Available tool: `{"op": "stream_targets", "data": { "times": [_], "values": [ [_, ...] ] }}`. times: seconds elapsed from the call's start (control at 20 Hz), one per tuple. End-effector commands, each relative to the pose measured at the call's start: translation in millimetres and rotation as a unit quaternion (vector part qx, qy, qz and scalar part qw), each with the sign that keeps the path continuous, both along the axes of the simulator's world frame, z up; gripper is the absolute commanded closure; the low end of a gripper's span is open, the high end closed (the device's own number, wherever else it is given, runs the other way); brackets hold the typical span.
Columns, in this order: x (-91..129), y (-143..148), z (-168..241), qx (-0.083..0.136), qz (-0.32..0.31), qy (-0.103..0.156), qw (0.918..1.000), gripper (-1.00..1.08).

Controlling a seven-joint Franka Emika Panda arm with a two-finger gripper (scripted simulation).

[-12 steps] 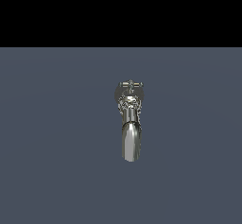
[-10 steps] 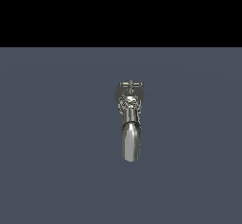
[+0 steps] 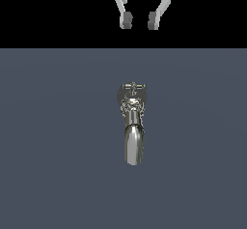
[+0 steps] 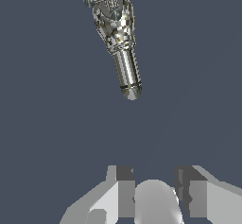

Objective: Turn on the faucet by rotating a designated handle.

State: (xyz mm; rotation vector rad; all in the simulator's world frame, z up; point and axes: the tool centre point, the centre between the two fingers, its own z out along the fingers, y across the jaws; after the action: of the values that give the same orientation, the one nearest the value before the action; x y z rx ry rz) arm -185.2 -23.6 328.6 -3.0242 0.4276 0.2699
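At the top of the exterior view, the gripper [image 3: 141, 21] has come into sight; a moment ago it was not visible. Its jaws stand apart and hold nothing. The faucet [image 3: 131, 124] sits near the middle of the grey floor [image 3: 48, 150], well apart from the gripper, and the handle [image 3: 133, 86] is at its far end. I judge that the approach is only beginning. Open room lies on every side of the faucet.

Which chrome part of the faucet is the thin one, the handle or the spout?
The handle: a short thin crossbar at the faucet's far end, unlike the thick rounded spout.
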Motion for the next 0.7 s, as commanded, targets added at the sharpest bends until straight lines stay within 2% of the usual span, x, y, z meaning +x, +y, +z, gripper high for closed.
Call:
{"op": "stream_targets", "data": {
  "times": [0.0, 0.05, 0.1, 0.15, 0.2, 0.25, 0.3, 0.35, 0.4, 0.45, 0.5, 0.55, 0.6, 0.65],
  "values": [
    [14, -16, -37, -0.007, -0.050, 0.010, 0.9987, 0.49],
    [33, -1, -37, -0.034, -0.040, -0.003, 0.9986, 0.62],
    [28, -28, -59, -0.038, -0.076, 0.011, 0.9963, 0.26],
    [45, -61, -55, -0.048, -0.110, -0.009, 0.9927, 0.10],
    [64, -53, -58, -0.033, -0.120, -0.021, 0.9920, 0.24],
    [44, -60, -94, -0.046, -0.152, 0.011, 0.9873, -0.17],
    [46, -30, -114, -0.051, -0.119, 0.017, 0.9914, -0.04],
    [78, -32, -110, -0.040, -0.164, -0.001, 0.9856, -0.18],
    [73, -44, -106, -0.037, -0.177, -0.007, 0.9834, -0.18],
    [75, -66, -117, -0.059, -0.178, -0.006, 0.9823, -0.10],
    [100, -57, -116, -0.041, -0.220, -0.022, 0.9744, -0.48],
    [115, -54, -122, -0.040, -0.231, -0.032, 0.9717, -0.66],
    [100, -22, -150, -0.023, -0.192, -0.007, 0.9811, -0.20],
    [101, -19, -152, -0.021, -0.188, -0.004, 0.9820, -0.20]
  ]
}}
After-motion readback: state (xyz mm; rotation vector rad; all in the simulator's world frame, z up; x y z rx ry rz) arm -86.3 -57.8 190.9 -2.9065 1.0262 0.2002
